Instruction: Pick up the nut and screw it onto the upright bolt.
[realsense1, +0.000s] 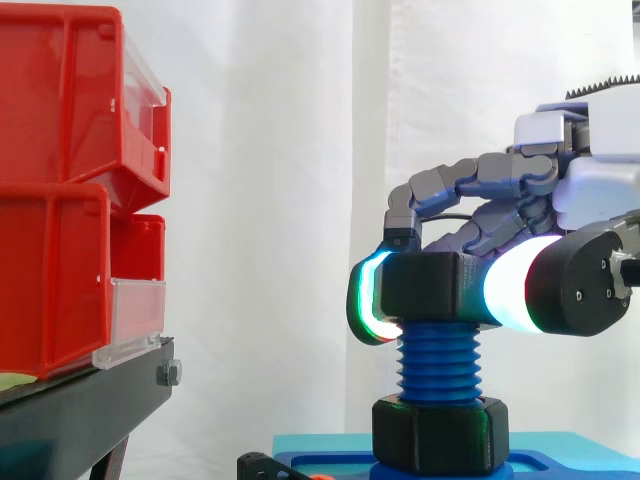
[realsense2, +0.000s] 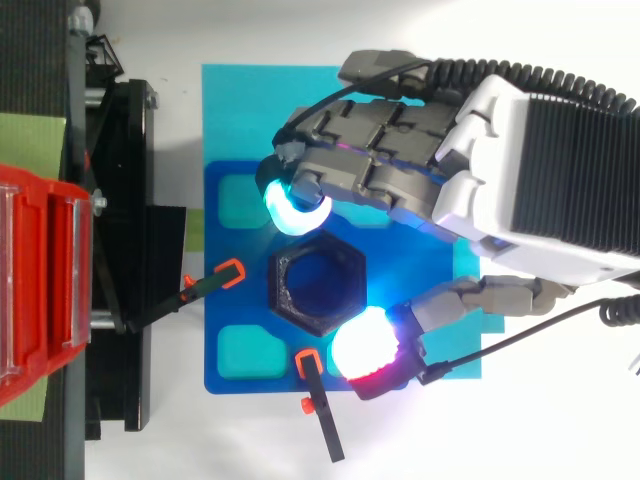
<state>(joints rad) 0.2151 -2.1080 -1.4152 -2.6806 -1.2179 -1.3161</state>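
A black hex nut (realsense1: 432, 284) (realsense2: 318, 283) sits on top of the upright blue threaded bolt (realsense1: 438, 362). A second black nut (realsense1: 440, 434) rests at the bolt's foot on the blue base plate (realsense2: 232, 290). My hand (realsense1: 520, 190) (realsense2: 400, 170) comes in from the right and pinches the upper nut between a glowing fingertip (realsense1: 368, 298) on one side and the glowing thumb pad (realsense1: 512, 283) on the other. In the top view the fingertip (realsense2: 292, 200) and the thumb pad (realsense2: 362, 350) press on opposite flats of the nut.
Red bins (realsense1: 70, 180) are stacked on a black stand (realsense1: 90, 400) at the left. Two black clamps with orange tips (realsense2: 215, 282) (realsense2: 318, 400) hold the blue plate, which lies on a light blue mat (realsense2: 245, 110).
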